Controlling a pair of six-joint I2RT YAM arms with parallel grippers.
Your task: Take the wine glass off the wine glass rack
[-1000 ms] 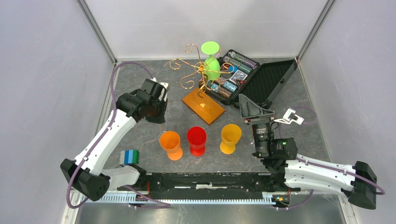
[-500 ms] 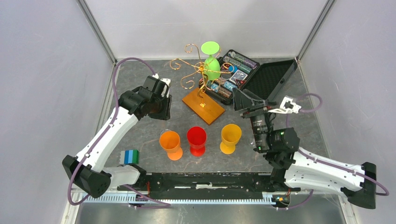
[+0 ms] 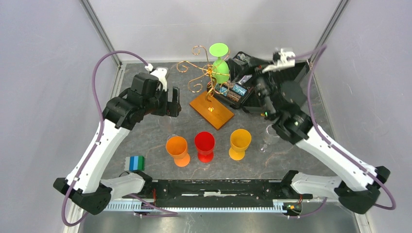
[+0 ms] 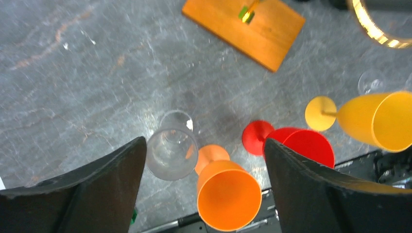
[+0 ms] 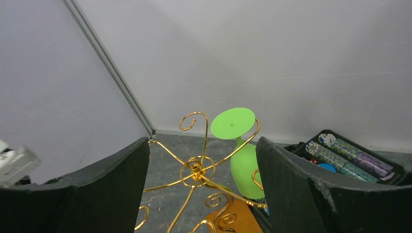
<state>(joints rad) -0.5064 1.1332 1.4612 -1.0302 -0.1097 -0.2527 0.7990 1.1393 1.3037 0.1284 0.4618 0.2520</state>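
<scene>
Right wrist: right claw (image 5: 201, 145) released wide; lime-green wine glass (image 5: 243, 165) hangs inverted dead ahead, slightly right, stem vertical.

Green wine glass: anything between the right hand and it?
Only the wine glass rack itself: one of its gold curls crosses in front of the green wine glass at the bowl. Otherwise nothing visible lies between it and the open right hand.
</scene>
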